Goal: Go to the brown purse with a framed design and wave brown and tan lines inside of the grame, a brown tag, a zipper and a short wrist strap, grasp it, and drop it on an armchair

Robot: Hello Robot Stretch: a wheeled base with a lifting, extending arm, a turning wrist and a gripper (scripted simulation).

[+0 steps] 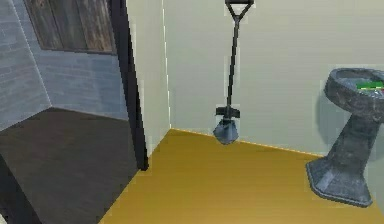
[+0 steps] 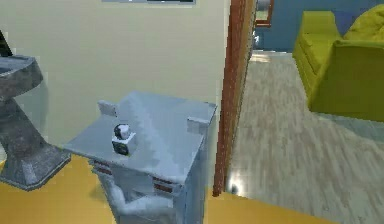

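Yellow armchair [image 2: 348, 68] past wood door frame [image 2: 237, 100], rt; fingers' state: can't tell.

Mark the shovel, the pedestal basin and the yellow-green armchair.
shovel [image 1: 232, 65], forward view, on the shaft.
pedestal basin [image 1: 350, 145], forward view, on the column.
yellow-green armchair [image 2: 345, 70], arm side view, on its near side.

Low, near views; pedestal basin [image 1: 352, 135] [image 2: 25, 140] in both

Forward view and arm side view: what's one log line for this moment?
ahead: shovel leaning on wall, stone basin | side: grey-blue unit with small object on top | past door frame: yellow-green upholstered seat
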